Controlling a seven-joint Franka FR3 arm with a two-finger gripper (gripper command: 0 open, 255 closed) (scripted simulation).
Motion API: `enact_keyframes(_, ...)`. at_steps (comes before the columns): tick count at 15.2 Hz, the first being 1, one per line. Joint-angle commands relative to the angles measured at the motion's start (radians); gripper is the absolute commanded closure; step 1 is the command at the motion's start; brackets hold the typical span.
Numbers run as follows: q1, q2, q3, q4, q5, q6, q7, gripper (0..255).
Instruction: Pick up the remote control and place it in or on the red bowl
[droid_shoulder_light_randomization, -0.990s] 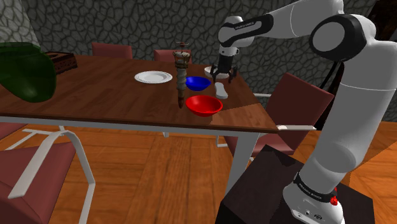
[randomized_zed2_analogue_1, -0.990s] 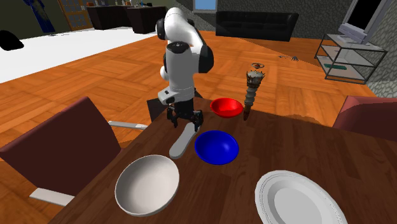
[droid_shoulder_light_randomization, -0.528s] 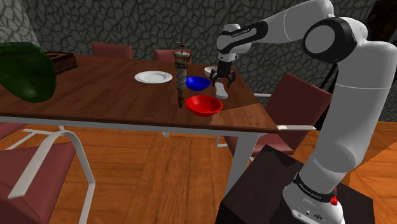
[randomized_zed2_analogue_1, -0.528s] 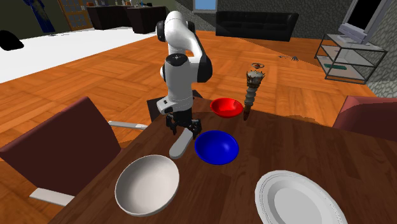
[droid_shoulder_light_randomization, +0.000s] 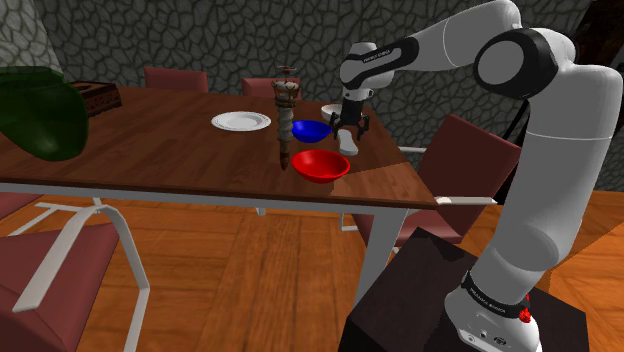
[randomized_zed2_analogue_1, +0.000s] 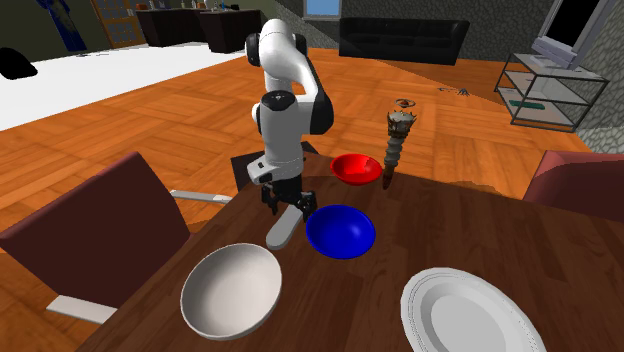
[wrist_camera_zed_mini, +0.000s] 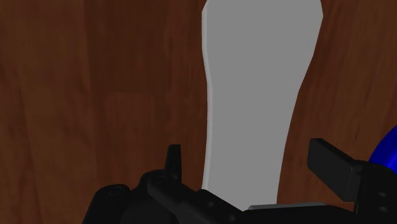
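Now the tool (wrist_camera_zed_mini: 252, 159) stands open astride the plain grey remote (wrist_camera_zed_mini: 261, 89), touching neither side.

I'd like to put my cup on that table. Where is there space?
Widest bare stretch: the table between the green shape and the plate. Some also at the corner beside the red bowl. Crowded: around the remote, with the claw over it and the blue bowl and carved post close by.

Exterior views opposed across the table (droid_shoulder_light_randomization: 150, 150)
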Motion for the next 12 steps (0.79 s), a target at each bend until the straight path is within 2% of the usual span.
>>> enact_keyframes(1, 0.0, 0.0, 0.0, 0.0, 0.0, 0.0, 0.0, 0)
enact_keyframes(2, 0.0, 0.001, 0.0, 0.0, 0.0, 0.0, 0.0, 255)
enact_keyframes(12, 0.0, -0.003, 0.0, 0.009, -0.001, -0.012, 0.001, 255)
